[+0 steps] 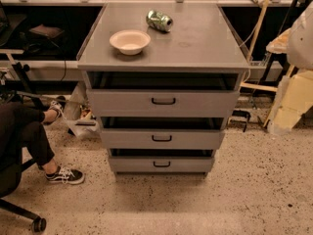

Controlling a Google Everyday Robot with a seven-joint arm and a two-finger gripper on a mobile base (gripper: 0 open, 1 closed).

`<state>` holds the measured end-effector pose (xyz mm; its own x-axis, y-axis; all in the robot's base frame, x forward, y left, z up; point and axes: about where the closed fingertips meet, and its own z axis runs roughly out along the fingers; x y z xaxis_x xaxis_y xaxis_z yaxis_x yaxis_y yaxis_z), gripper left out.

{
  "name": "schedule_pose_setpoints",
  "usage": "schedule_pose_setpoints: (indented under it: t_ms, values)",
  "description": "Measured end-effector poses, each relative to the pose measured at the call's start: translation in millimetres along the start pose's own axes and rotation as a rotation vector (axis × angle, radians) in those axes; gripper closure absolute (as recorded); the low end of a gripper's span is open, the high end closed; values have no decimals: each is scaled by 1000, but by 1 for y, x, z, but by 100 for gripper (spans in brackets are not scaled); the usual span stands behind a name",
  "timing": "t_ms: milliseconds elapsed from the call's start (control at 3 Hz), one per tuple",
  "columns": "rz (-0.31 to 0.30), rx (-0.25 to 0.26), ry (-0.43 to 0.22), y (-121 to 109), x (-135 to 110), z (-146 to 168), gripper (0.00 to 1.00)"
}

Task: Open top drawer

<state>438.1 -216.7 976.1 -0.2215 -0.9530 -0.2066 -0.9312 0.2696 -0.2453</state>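
The top drawer (164, 103) is the widest grey front of the cabinet, with a small black bar handle (163, 101) at its centre. A dark gap shows between its upper edge and the cabinet top (195, 43). Two narrower grey drawers sit below it, the middle drawer (162, 139) and the bottom drawer (161, 164), each with a like handle. A pale, blurred part of my arm (301, 38) shows at the right edge, well right of the cabinet. My gripper is in view there.
A white bowl (129, 41) and a crushed green can (159, 20) lie on the cabinet top. A seated person's legs and shoes (63, 175) and a chair caster (38, 224) are at the left. Parts of my arm show at the right. Speckled floor lies in front.
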Motion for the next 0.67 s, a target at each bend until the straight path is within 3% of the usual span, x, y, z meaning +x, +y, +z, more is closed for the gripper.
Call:
schedule_pose_setpoints:
  t_ms: [333,667]
  values:
    - [0,0,0,0,0,0,0]
    - [-3,-11,-8,-8,-10,21,0]
